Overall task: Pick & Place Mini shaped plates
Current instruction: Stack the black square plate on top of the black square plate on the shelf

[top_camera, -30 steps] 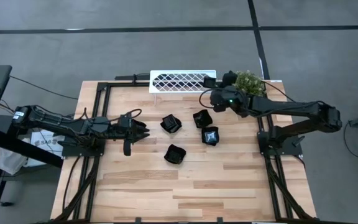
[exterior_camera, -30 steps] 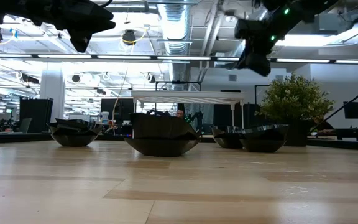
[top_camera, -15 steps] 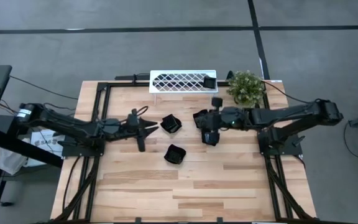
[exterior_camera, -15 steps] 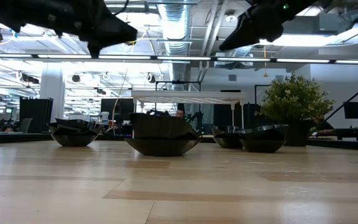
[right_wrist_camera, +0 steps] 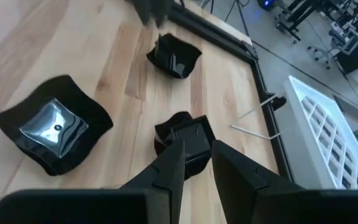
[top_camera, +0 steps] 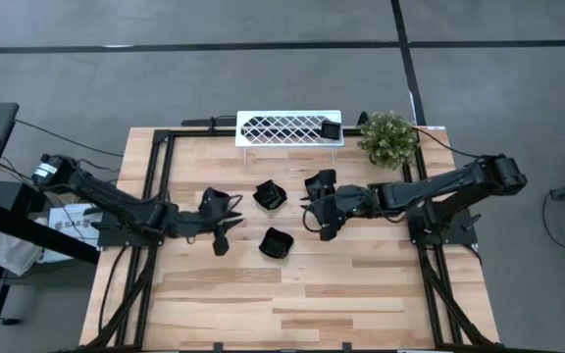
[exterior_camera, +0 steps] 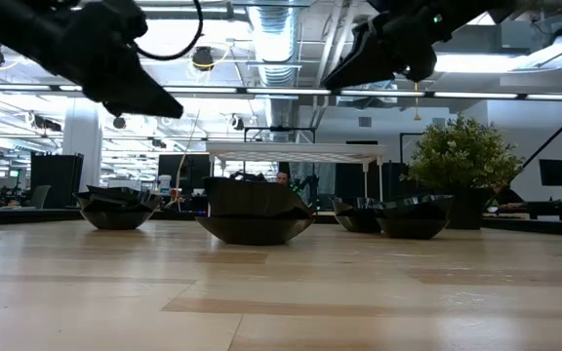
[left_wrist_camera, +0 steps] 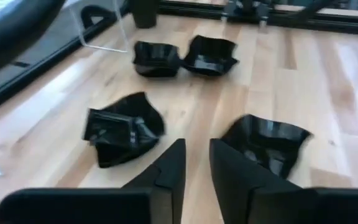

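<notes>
Several glossy black mini shaped plates rest on their bases on the wooden table: one [top_camera: 270,194] mid-table, one [top_camera: 277,242] nearer the front, one [top_camera: 320,181] partly under my right arm. In the left wrist view all show [left_wrist_camera: 122,127] [left_wrist_camera: 266,140] [left_wrist_camera: 157,58] [left_wrist_camera: 211,55]. My left gripper [top_camera: 229,233] [left_wrist_camera: 196,167] hovers left of them. Its fingers are a narrow gap apart with nothing between. My right gripper [top_camera: 314,216] [right_wrist_camera: 196,160] hangs over the right-hand plates, above one plate [right_wrist_camera: 185,140]. It is narrowly open too and holds nothing.
A white lattice rack [top_camera: 289,127] stands at the far edge, with a small black dish [top_camera: 331,129] at its right end. A potted plant [top_camera: 388,137] sits in the far right corner. Black frame rails [top_camera: 160,186] run along both table sides. Bare wood lies toward the near edge.
My right gripper has swung from beside the rack toward the table's middle and near side, and now points left over the plates. My left gripper has sunk lower. The plates have kept still.
</notes>
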{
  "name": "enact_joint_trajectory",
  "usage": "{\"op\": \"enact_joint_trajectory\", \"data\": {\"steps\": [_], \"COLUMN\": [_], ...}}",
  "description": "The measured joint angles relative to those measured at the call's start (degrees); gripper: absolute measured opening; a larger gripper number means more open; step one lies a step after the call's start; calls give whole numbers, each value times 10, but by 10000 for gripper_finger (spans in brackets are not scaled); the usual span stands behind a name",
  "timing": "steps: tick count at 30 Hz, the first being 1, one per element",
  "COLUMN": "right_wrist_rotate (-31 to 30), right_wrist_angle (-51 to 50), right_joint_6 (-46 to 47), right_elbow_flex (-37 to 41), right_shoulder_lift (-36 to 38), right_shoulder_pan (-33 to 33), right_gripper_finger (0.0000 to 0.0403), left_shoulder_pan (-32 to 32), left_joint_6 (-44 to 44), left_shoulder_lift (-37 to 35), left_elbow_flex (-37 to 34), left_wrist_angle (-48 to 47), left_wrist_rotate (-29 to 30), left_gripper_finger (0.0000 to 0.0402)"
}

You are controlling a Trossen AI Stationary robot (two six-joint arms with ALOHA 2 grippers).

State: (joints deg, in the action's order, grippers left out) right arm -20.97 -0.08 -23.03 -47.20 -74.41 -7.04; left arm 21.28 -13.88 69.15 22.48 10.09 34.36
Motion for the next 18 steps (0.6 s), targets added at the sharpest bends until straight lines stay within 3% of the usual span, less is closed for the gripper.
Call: {"op": "enact_joint_trajectory", "data": {"steps": [9, 18], "right_wrist_rotate": [0, 0], "right_wrist_angle": [-9, -41], "right_joint_6": [7, 15], "right_elbow_flex": [0, 0], "right_shoulder_lift": [2, 1], "right_shoulder_pan": [8, 1], "right_gripper_finger": [77, 77], "left_shoulder_pan": [19, 19], "left_joint_6": [-90, -101], "left_shoulder_lift": [-2, -2], "left_elbow_flex": [-18, -61], "left_wrist_angle": [-58, -60], "left_wrist_rotate": [-35, -102], "left_gripper_finger": [49, 101]}}
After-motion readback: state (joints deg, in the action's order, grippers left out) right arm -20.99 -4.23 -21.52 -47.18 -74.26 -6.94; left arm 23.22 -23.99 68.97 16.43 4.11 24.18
